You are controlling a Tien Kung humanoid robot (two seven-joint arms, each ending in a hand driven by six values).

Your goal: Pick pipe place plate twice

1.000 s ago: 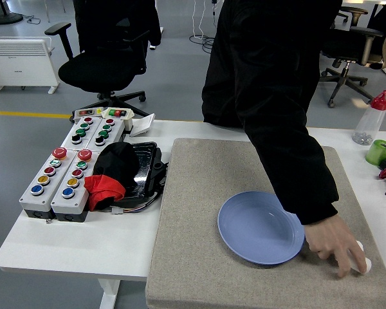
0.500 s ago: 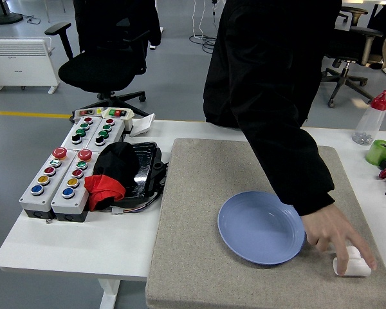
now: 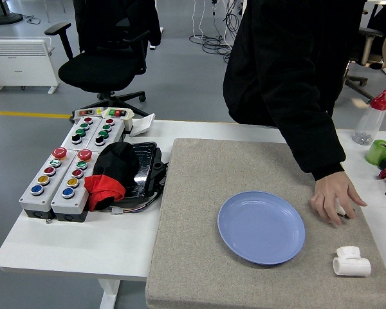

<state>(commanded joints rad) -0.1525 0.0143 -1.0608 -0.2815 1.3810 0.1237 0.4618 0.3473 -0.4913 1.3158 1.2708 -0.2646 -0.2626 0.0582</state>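
Observation:
A blue plate lies on the grey felt mat, with nothing on it. A white T-shaped pipe fitting rests on the mat to the plate's right, near the front edge. A person in black stands at the far side; their hand lies on the mat behind the pipe, covering a small white piece. Neither of my hands is in the head view.
Two grey button boxes with coloured buttons sit at the left, next to a black tray with a black and red cloth. A clear bottle with a red cap and a green cup stand at the far right.
The person's hand let go of the white pipe near the front right of the mat and drew back toward the far side. The pipe now lies free.

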